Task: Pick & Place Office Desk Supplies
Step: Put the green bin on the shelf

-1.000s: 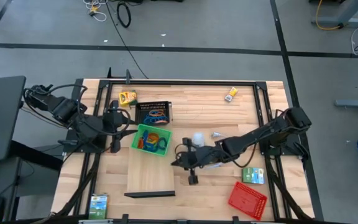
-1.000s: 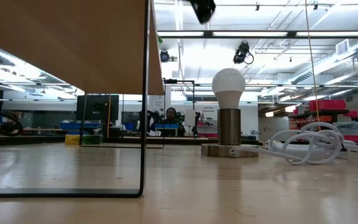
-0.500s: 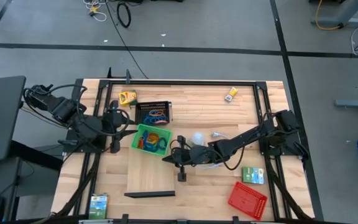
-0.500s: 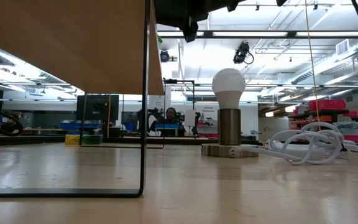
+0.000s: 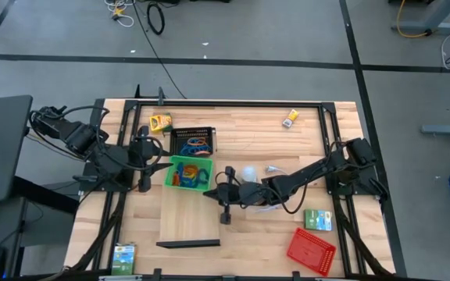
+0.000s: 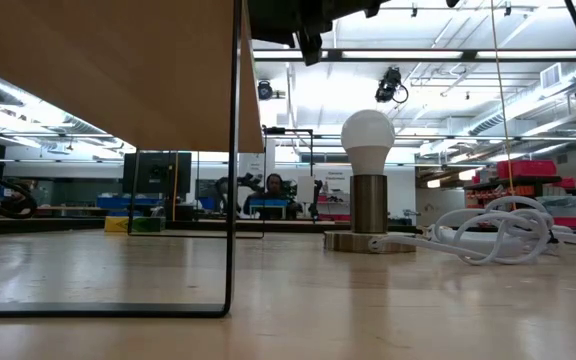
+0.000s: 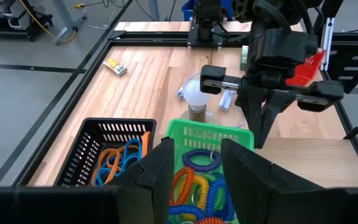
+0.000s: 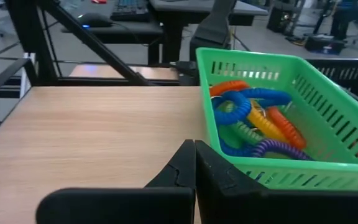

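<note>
Since a second ago the right arm has swung across toward the green tray [image 5: 188, 173], its gripper [image 5: 226, 212] now at the tray's near right corner, fingers pressed together and carrying nothing; at far left the left gripper [image 5: 148, 164] hangs at the tray's left side, its fingers [image 7: 155, 167] partly spread above the tray's wall and holding nothing; the tray sits on the board's far end with blue, orange, yellow and purple coil bands [image 8: 253, 121] heaped inside, and just beyond it a black tray [image 5: 193, 140] holds more blue and orange bands; to do this step well, the right arm would seem to need open fingers before reaching for anything, and a path that clears the tray's rim; close to that path stand a light bulb [image 5: 248, 173] on its base and a tangle of white cable [image 6: 498, 235]; farther right lie a green box [image 5: 318, 219] and a red tray [image 5: 311, 250], well apart from the work; a yellow box [image 5: 160, 122] and a small yellow item [image 5: 291, 118] rest near the table's far edge, another green box [image 5: 123, 257] at the near left corner.
</note>
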You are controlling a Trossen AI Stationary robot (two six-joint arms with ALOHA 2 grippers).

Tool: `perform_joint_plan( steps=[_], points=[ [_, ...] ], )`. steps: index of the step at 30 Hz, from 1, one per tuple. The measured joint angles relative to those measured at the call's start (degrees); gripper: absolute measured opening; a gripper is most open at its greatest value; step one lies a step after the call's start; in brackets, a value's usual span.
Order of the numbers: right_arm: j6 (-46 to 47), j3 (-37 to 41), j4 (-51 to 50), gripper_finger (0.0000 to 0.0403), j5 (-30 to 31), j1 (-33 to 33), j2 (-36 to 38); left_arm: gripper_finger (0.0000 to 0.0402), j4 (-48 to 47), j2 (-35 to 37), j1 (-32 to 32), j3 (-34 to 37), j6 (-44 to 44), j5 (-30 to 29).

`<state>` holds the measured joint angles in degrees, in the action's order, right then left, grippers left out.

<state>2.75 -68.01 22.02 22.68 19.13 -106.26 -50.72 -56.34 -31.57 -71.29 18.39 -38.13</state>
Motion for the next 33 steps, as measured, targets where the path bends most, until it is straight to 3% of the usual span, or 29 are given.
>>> perform_joint_plan(
  steps=[13, 21, 28, 33],
  points=[
    [-0.1, 0.0, -0.9, 0.0000, 6.4, 0.6, 0.0, 0.0140, 0.0, 0.0, 0.0, 0.0, 0.0, 0.0],
    [0.2, -2.6, -3.7, 0.0000, -6.0, 0.6, -0.1, 0.0140, 0.0, 0.0, 0.0, 0.0, 0.0, 0.0],
    [1.3, -6.4, -6.6, 0.0000, -7.5, -1.2, -3.1, 0.0140, 0.0, 0.1, 0.0, 0.0, -0.5, 0.0],
    [1.1, -8.2, -7.7, 0.0000, -5.4, -1.9, -5.9, 0.0140, 0.0, 0.2, 0.0, 0.0, 0.0, 0.0]
  ],
)
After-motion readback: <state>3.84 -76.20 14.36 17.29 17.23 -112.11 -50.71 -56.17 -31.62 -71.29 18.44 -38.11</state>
